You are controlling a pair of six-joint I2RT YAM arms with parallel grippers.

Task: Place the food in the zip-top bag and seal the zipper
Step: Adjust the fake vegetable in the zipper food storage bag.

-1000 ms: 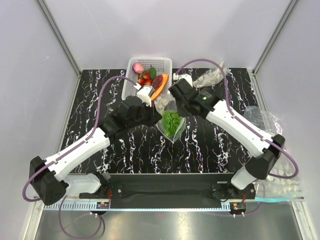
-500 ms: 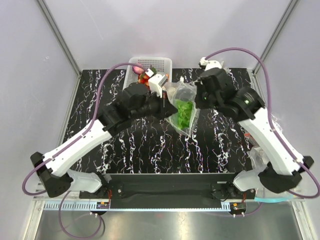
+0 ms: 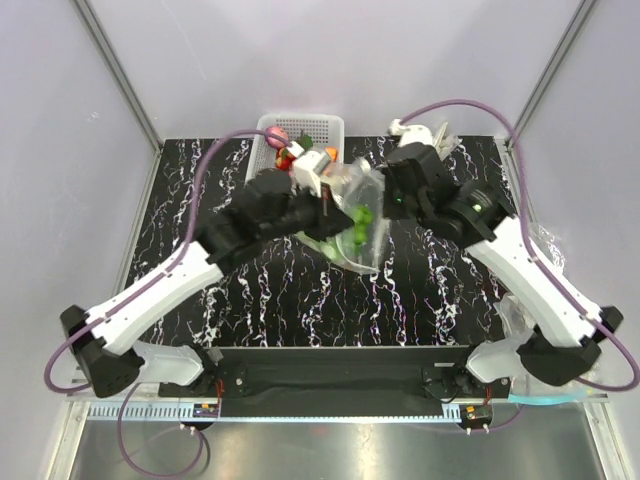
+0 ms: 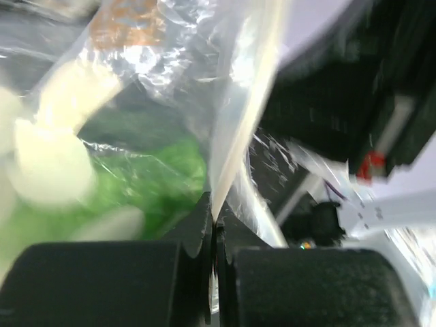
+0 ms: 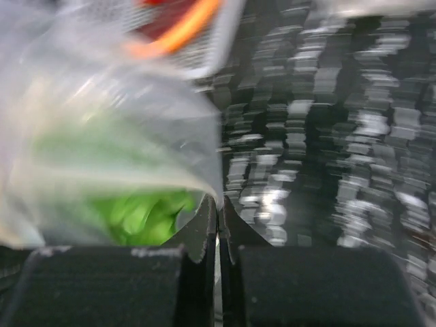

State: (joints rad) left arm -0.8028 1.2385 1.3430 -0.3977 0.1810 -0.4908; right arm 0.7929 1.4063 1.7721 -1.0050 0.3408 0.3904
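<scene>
Overhead, the zip-top bag (image 3: 352, 232) is strung between the two arms just past the middle of the table (image 3: 200, 270), toward 12 o'clock. The lettuce head (image 3: 357, 214) glows green through the film. The left gripper (image 3: 328, 204) is on it from 9 o'clock and the right gripper (image 3: 384, 196) from 3 o'clock, but from up here black housings and plastic bury the fingertips. The wrist cameras settle it. On the left one the two fingers are pressed hard together, with a pale strip of bag edge rising out of the seam. On the right one it's the same: fingers tight, pinching a corner of film, with lettuce just at 9 o'clock of the pinch. Both shots are smeared, so I can't say whether that strip is the zipper. I also can't say whether the bag's low end touches the marble. Crowding in at 12 o'clock, just beside the left wrist, is the white basket (image 3: 322, 122), holding the pink bulb (image 3: 277, 135), red berries (image 3: 286, 160) and an orange piece (image 3: 330, 153). Crumpled clear plastic (image 3: 452, 142) sits at 1 o'clock behind the right arm, and there is more loose plastic (image 3: 545, 255) off the 3 o'clock edge. Bare marble shows at 6 o'clock of the bag and widely toward 9.
</scene>
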